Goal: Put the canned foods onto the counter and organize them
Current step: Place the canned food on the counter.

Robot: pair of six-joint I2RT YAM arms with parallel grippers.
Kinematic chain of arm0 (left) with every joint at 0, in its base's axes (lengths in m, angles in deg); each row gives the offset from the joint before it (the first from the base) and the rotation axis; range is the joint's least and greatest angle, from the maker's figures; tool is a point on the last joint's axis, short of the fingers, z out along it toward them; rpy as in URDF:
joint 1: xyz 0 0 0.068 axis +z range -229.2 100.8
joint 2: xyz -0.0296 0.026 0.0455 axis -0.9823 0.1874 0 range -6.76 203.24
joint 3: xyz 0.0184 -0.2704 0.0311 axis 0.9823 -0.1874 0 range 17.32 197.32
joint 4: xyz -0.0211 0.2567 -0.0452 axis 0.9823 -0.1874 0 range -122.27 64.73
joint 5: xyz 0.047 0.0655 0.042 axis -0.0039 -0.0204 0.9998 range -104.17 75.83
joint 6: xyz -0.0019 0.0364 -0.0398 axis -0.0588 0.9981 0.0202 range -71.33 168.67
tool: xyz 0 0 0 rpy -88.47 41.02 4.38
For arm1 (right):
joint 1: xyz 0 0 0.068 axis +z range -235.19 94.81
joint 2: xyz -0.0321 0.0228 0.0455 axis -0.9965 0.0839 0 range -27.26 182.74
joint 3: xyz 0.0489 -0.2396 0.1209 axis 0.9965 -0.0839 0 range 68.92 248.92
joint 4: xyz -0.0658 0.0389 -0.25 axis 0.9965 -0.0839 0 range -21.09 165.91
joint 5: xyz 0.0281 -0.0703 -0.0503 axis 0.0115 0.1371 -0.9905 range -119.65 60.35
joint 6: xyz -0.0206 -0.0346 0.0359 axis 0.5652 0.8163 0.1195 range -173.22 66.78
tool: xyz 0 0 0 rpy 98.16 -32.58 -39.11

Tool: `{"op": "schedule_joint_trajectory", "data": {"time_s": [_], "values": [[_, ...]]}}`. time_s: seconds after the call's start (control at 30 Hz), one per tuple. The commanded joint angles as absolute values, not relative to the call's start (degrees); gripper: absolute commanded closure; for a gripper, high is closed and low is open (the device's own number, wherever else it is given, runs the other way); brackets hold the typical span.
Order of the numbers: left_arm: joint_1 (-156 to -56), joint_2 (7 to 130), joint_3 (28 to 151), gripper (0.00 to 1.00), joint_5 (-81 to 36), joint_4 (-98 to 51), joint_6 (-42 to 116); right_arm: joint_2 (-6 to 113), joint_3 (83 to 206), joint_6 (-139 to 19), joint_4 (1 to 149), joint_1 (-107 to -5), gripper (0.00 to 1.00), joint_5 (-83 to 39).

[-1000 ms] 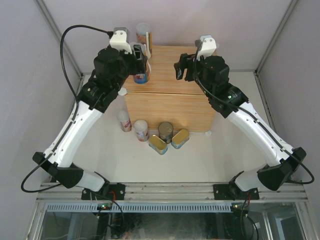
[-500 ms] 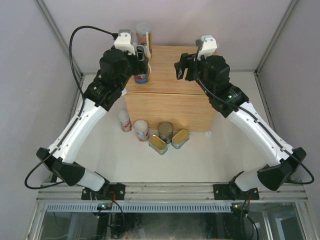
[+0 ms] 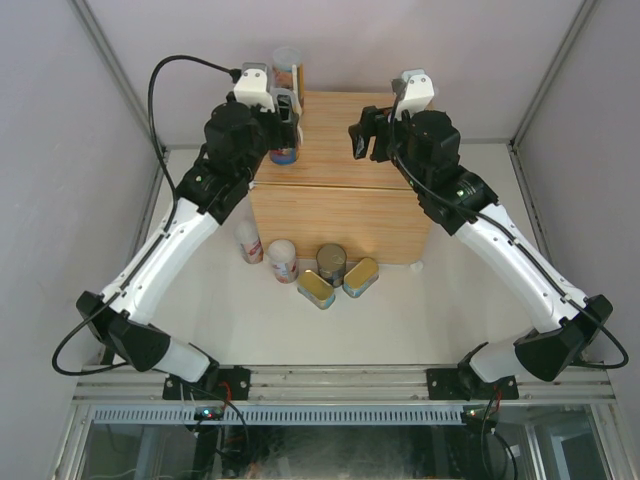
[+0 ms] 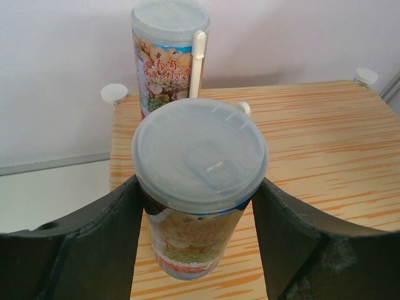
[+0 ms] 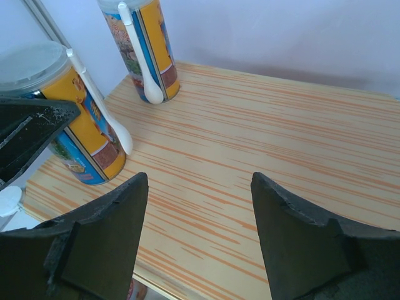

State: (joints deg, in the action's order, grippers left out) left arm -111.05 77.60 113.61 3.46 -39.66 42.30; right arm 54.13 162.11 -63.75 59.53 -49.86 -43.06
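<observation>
My left gripper [image 3: 283,108] is shut on a tall white-lidded can [image 4: 200,156] with a colourful label. The fingers [image 4: 94,244] press both sides just under its lid. This can [image 3: 284,152] stands upright near the left edge of the wood-grain counter [image 3: 340,200]. A second tall can [image 4: 169,56] stands behind it at the back left corner. My right gripper [image 5: 199,181] hangs open over the bare counter top [image 5: 262,125], right of both cans, with nothing between its fingers. Two more tall cans [image 3: 248,241] [image 3: 283,260], a dark can [image 3: 331,264] and two gold tins [image 3: 316,289] [image 3: 361,276] sit on the table below the counter's front.
Each tall can has a white spoon strapped to its side [image 5: 147,87]. White round connectors [image 4: 114,92] mark the counter's corners. Grey walls close in behind and on both sides. White table surface [image 3: 300,330] lies between the loose cans and the arm bases.
The left arm's wrist and elbow have swung slightly right and toward the back. The can between its fingers stays in about the same spot. The right arm has not moved.
</observation>
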Motion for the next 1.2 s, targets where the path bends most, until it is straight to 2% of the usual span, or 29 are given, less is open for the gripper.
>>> {"op": "schedule_joint_trajectory", "data": {"time_s": [0.0, 0.1, 0.2, 0.4, 0.67, 0.83, 1.17], "values": [[-110.7, 73.7, 113.1, 1.00, 4.9, -30.9, 43.4, 53.4, 164.2, -65.0, 62.0, -50.1, 0.33, -42.8], [-110.7, 73.2, 112.1, 0.99, 5.5, -30.7, 43.1, 53.5, 164.4, -65.0, 61.9, -49.9, 0.33, -42.7], [-110.6, 72.7, 111.4, 0.90, 6.2, -30.9, 42.6, 53.6, 164.5, -64.9, 61.8, -49.8, 0.33, -42.8], [-110.6, 71.5, 109.9, 0.55, 7.0, -31.0, 41.7, 53.6, 164.7, -64.7, 61.7, -49.3, 0.33, -43.1], [-110.6, 70.6, 109.2, 0.22, 7.1, -30.5, 41.5, 53.7, 165.0, -64.5, 61.5, -48.8, 0.33, -43.3], [-110.6, 70.6, 109.2, 0.14, 6.9, -30.6, 41.6, 53.6, 165.1, -64.4, 61.4, -48.6, 0.33, -43.4], [-110.6, 69.3, 109.6, 0.09, 6.5, -30.3, 40.2, 53.5, 165.2, -64.1, 61.3, -48.4, 0.33, -43.7]]}}
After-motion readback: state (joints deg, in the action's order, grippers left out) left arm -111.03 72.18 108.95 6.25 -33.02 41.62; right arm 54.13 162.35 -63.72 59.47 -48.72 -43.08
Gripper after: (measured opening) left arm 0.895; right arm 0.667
